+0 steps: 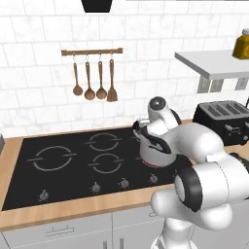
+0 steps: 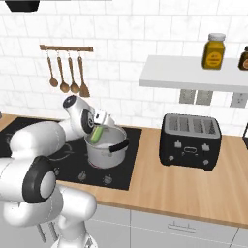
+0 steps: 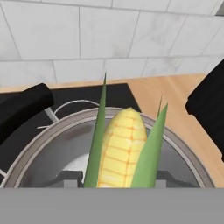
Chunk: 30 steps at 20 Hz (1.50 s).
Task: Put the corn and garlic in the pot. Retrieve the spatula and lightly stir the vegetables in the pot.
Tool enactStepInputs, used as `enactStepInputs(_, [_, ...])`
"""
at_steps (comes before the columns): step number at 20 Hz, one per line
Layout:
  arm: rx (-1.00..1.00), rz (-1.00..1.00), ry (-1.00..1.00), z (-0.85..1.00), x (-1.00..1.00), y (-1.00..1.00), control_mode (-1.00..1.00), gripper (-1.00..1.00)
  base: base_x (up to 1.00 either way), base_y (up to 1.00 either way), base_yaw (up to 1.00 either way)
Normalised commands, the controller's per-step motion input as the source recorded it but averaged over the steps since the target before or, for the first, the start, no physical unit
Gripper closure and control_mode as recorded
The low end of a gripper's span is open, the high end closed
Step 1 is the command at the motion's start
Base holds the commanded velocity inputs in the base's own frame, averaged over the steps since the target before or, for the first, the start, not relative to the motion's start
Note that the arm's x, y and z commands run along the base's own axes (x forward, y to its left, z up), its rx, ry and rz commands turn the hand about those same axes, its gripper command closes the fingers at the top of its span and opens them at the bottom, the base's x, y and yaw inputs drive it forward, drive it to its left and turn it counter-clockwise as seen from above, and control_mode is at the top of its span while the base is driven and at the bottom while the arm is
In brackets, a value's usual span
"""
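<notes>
Fingers (image 2: 99,130) clamped on the corn (image 3: 120,148), held over the open pot (image 2: 107,150) on the stovetop (image 1: 73,165). Not yet released; garlic unplaced, spatula unfetched, stirring undone. Early in the task, apparently.

Pot (image 2: 107,151) mouth left open from above, partly occupied by the corn (image 2: 98,133), toaster (image 2: 190,140) standing well right on the surface (image 2: 193,186), shelf (image 2: 193,73) overhanging it, bare cooktop (image 1: 58,165) left clear.
</notes>
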Motion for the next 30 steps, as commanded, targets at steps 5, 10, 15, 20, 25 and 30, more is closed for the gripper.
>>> enactStepInputs(5, [0.00, 0.00, -0.03, 0.00, 0.00, -0.14, -1.00, 1.00, 0.00, 0.00, 0.00])
enactStepInputs(10, [0.00, 0.00, -0.02, -0.16, 0.03, -0.04, -1.00, 1.00, 0.00, 0.00, 0.00])
enactStepInputs(15, [0.00, 0.00, -0.02, -0.27, 0.00, -0.02, -1.00, -1.00, 0.00, 0.00, 0.00])
enactStepInputs(20, [0.00, 0.00, -0.04, 0.17, -0.11, -0.08, -1.00, -1.00, 0.00, 0.00, 0.00])
enactStepInputs(25, [0.10, 0.00, 0.00, 0.96, -0.29, 0.01, -1.00, -1.00, 0.00, 0.00, 0.00])
enactStepInputs(30, [0.18, 0.00, 0.20, 1.00, -0.46, 0.24, -1.00, -1.00, 0.00, 0.00, 0.00])
